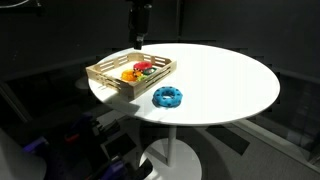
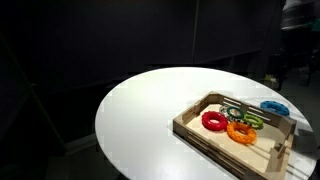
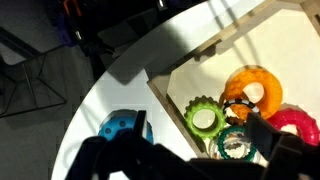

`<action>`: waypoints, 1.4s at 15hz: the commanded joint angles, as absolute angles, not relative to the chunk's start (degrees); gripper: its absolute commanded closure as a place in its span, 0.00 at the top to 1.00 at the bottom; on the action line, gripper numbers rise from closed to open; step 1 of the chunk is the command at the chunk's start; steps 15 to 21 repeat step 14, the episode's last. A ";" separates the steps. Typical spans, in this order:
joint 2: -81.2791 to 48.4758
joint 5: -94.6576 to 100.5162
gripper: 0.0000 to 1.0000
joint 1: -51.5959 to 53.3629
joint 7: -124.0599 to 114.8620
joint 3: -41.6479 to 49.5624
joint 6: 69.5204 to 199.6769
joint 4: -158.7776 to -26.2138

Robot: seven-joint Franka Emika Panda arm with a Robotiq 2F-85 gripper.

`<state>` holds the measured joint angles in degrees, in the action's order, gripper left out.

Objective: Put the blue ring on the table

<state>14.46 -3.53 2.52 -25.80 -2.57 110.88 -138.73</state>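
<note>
The blue ring (image 1: 167, 96) lies flat on the round white table (image 1: 235, 80), just outside the wooden tray's near side. It also shows in an exterior view (image 2: 274, 107) beyond the tray and in the wrist view (image 3: 118, 128). My gripper (image 1: 140, 38) hangs above the tray's near side, by the ring. In the wrist view its dark fingers (image 3: 200, 132) are spread apart with nothing between them, over the tray's toys.
The slatted wooden tray (image 1: 105, 74) holds a red ring (image 2: 214, 121), an orange ring (image 2: 241, 130) and green rings (image 3: 205, 120). The table edge (image 3: 85, 110) curves close to the tray, and the surroundings are dark.
</note>
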 commanded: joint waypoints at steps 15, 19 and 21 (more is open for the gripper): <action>24.63 -2.03 1.00 1.85 -25.24 -7.43 106.08 -136.26; 24.63 -2.03 1.00 1.85 -25.24 -7.43 106.08 -136.26; 24.63 -2.03 1.00 1.85 -25.24 -7.43 106.08 -136.26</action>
